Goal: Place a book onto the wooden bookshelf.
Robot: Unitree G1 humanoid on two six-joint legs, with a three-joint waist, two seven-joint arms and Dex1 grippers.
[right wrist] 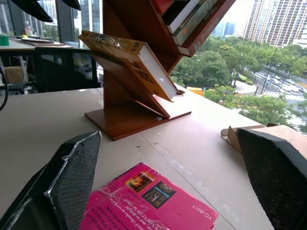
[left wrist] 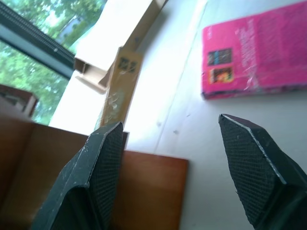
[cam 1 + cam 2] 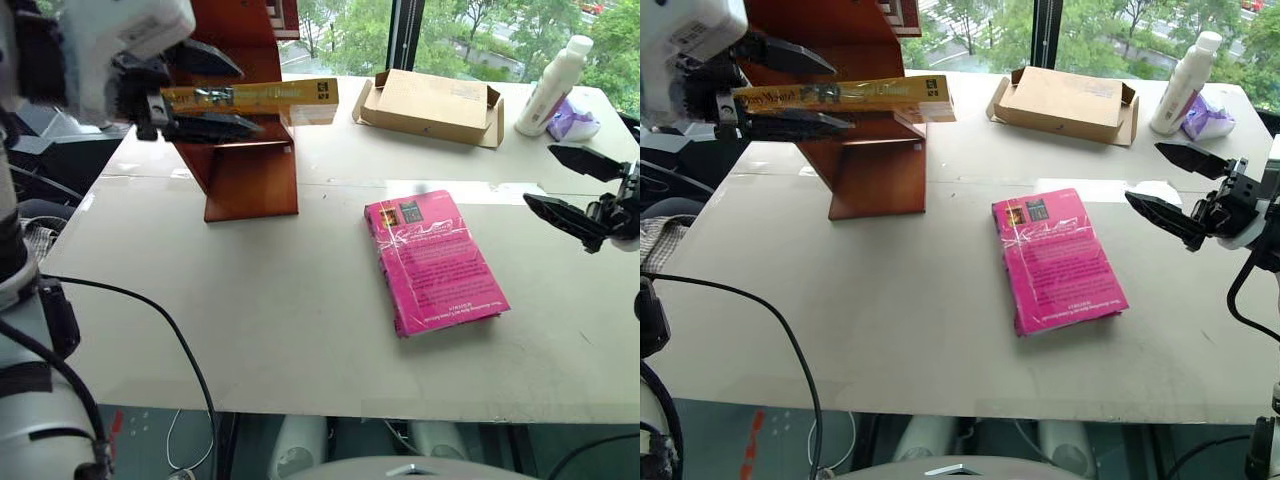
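The yellow book (image 3: 290, 95) lies flat on a slanted shelf of the reddish-brown wooden bookshelf (image 3: 250, 180), its spine facing me and its far end sticking out past the shelf. My left gripper (image 3: 250, 98) is open in front of the spine, one finger above it and one below. The right wrist view shows the book (image 1: 129, 52) resting on the bookshelf (image 1: 129, 120) with those fingers clear of it. My right gripper (image 3: 548, 180) hovers open and empty over the table's right side.
A pink book (image 3: 435, 262) lies flat mid-table, right of the shelf. At the back are an open cardboard box (image 3: 430, 105), a white bottle (image 3: 555, 85) and a purple wrapper (image 3: 572, 120). Other books (image 1: 192, 19) fill an upper shelf. Black cables (image 3: 150, 310) hang at the table's front left.
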